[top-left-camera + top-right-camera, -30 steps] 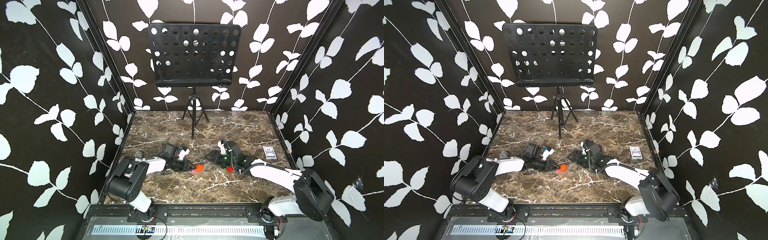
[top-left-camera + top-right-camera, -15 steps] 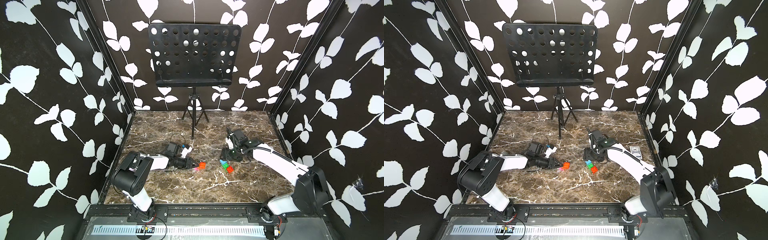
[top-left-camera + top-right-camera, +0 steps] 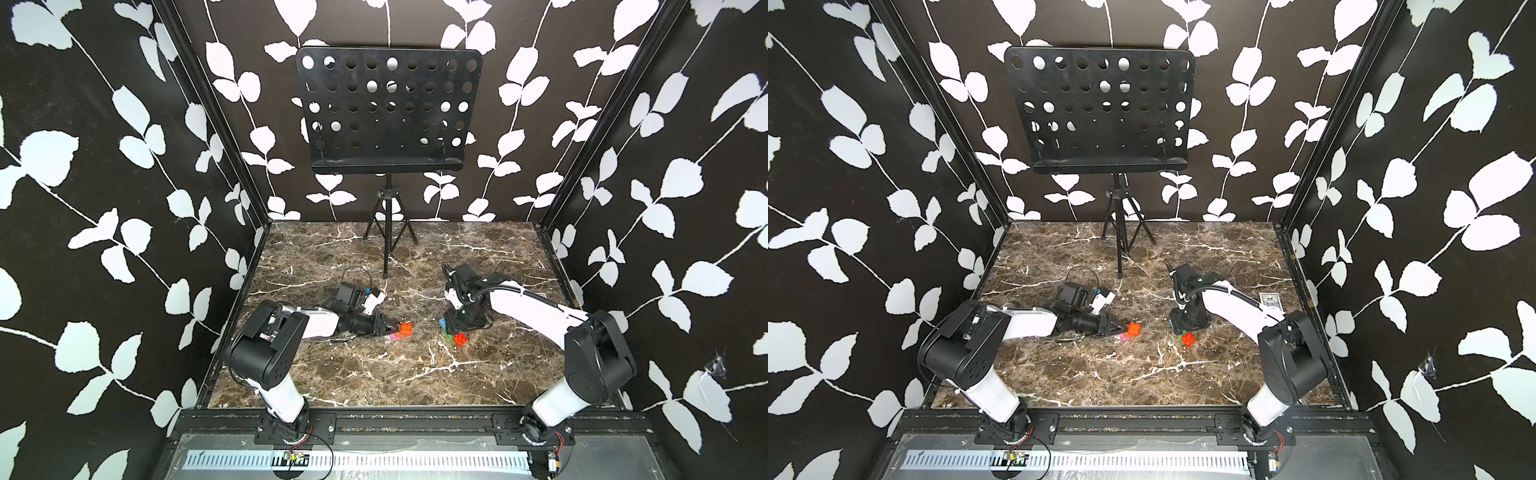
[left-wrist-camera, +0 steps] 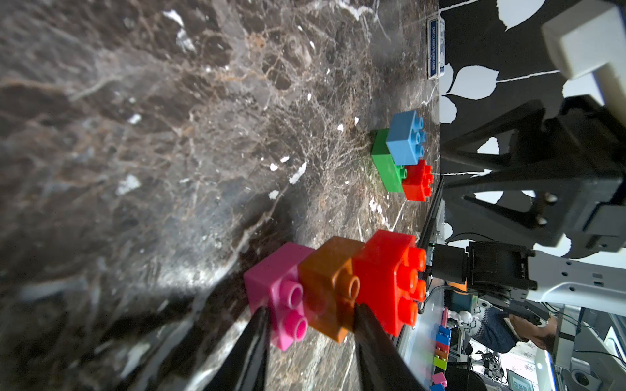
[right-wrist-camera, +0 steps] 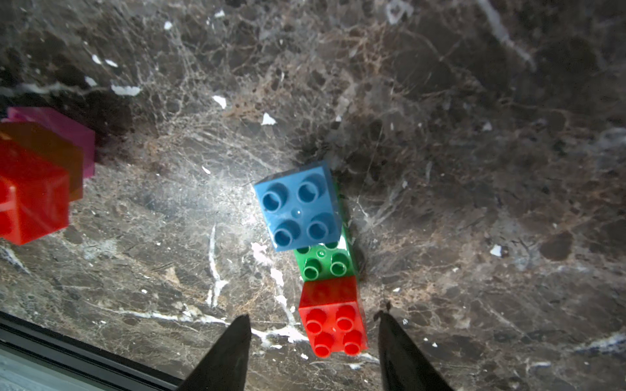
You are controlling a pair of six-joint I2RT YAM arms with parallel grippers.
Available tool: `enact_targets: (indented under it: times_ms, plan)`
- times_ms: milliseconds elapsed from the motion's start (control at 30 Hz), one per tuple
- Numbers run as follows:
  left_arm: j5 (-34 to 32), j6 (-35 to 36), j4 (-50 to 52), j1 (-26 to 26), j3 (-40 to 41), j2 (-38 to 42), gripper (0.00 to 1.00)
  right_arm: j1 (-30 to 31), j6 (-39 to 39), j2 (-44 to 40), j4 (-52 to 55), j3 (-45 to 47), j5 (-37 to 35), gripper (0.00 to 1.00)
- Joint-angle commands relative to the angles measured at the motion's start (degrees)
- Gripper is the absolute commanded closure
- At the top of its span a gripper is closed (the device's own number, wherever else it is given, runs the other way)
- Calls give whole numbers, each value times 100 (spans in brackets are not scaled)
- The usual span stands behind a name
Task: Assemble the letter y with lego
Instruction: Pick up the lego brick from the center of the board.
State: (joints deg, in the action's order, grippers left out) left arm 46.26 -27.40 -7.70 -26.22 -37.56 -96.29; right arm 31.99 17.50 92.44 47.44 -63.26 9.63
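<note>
On desk (image 5: 474,169), left pincer (image 4: 309,307): clamped on three-brick stem (image 4: 325,270).
Right pincer (image 5: 313,314): open, above red brick (image 5: 333,325).
Risk: uneven squeeze may pop it off green brick (image 5: 325,265).

Six lego bricks (image 3: 459,338) sit on the surface (image 3: 374,374), in two clusters of three. Five are square: one pink brick (image 4: 271,281), one brown-orange brick (image 4: 325,274), one orange-red brick (image 4: 382,267), one light blue brick (image 5: 298,206) and one red brick (image 5: 332,315). One is longer: the green brick (image 5: 325,264). There is also one music stand (image 3: 386,112), one blue card box (image 3: 1270,300) by the right edge, and two robot arms (image 3: 320,324).
</note>
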Motion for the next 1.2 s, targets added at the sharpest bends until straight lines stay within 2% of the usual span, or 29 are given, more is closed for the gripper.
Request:
enact_targets:
  times_ms: [0, 533, 800, 933, 1167]
  plan:
    - [-979, 10, 577, -15, 120, -328, 59, 52, -200, 192, 46, -30, -1, 42]
    - [-985, 14, 596, -18, 106, -346, 59, 106, -354, 823, -276, -115, -366, 46]
    - [-1014, 41, 634, -20, 105, -355, 59, 115, -331, 929, -481, -106, -385, 52]
    - [-1014, 45, 643, -24, 100, -361, 59, 121, -339, 999, -480, -105, -396, 58]
    - [-1000, 62, 649, -33, 65, -417, 60, 139, -386, 988, -409, -125, -535, 61]
